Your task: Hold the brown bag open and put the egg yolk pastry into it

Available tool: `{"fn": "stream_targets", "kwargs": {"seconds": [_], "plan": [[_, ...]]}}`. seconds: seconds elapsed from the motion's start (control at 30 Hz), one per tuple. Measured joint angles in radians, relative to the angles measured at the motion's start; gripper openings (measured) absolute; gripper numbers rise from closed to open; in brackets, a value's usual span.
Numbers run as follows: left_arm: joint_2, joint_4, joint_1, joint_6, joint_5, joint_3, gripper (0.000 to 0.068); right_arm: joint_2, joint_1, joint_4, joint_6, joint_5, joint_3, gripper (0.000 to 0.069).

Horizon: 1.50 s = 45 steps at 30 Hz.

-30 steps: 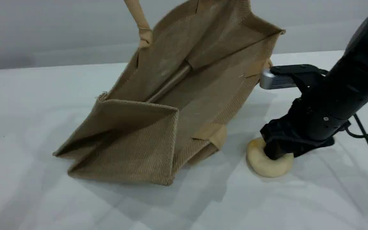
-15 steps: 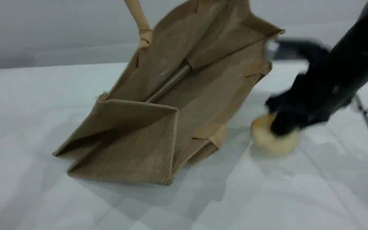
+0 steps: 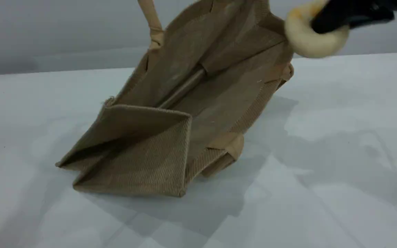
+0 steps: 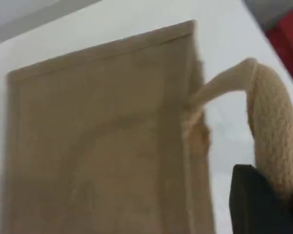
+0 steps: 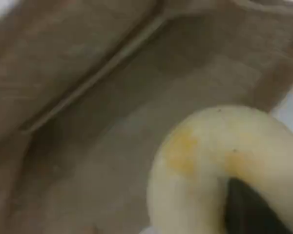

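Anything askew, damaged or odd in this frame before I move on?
The brown bag leans, hung by one handle in the left gripper, near gusset folded in. The egg yolk pastry is an intact ring around the right gripper's fingertip. Nothing spilled or torn.

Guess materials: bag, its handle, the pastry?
Brown bag: coarse woven fibre, likely jute; matte, weave visible. Handle: lighter beige rope-like cord, knit texture, looks padded. Egg yolk pastry: soft pale dough or foam replica, smooth, yellow-orange patch; can't tell which.
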Motion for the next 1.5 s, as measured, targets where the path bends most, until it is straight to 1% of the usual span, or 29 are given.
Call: {"fn": "stream_targets", "kwargs": {"seconds": [0.1, 0.27, 0.43, 0.47, 0.57, 0.73, 0.87, 0.97, 1.03, 1.23, 1.4, 1.5], "plan": [[0.000, 0.004, -0.010, 0.004, 0.001, 0.000, 0.0078, 0.007, 0.055, 0.034, -0.020, -0.008, 0.000, 0.0060], [-0.011, 0.015, -0.019, 0.004, 0.000, 0.000, 0.0078, 0.009, 0.158, 0.087, -0.035, -0.085, 0.000, 0.0060], [-0.061, 0.109, -0.019, -0.005, 0.001, 0.001, 0.0078, 0.010, 0.208, 0.120, -0.037, -0.134, 0.000, 0.0057], [-0.069, 0.115, -0.019, -0.011, 0.002, 0.001, 0.0078, 0.013, 0.215, 0.130, -0.037, -0.145, 0.000, 0.0057], [-0.077, 0.109, -0.019, -0.013, 0.002, 0.001, 0.0078, 0.032, 0.243, 0.173, -0.066, -0.181, -0.002, 0.0057], [-0.076, 0.110, -0.026, -0.017, 0.002, 0.001, 0.0078, 0.093, 0.293, 0.281, -0.156, -0.203, -0.009, 0.0057], [-0.076, 0.109, -0.026, -0.023, 0.002, 0.001, 0.0078, 0.154, 0.314, 0.373, -0.231, -0.182, -0.057, 0.0057], [-0.076, 0.105, -0.036, -0.023, 0.001, 0.001, 0.0078, 0.199, 0.321, 0.417, -0.255, -0.173, -0.107, 0.0057], [-0.076, 0.107, -0.044, -0.023, 0.001, 0.001, 0.0078, 0.233, 0.325, 0.420, -0.257, -0.163, -0.139, 0.0055], [-0.075, 0.104, -0.045, -0.025, 0.000, 0.001, 0.0078, 0.335, 0.332, 0.413, -0.257, -0.152, -0.215, 0.0055], [-0.075, 0.101, -0.045, -0.025, 0.000, 0.001, 0.0078, 0.385, 0.332, 0.407, -0.298, -0.156, -0.233, 0.0062], [-0.075, 0.109, -0.045, -0.025, 0.000, 0.001, 0.0078, 0.384, 0.332, 0.412, -0.300, -0.155, -0.234, 0.0091]]}}
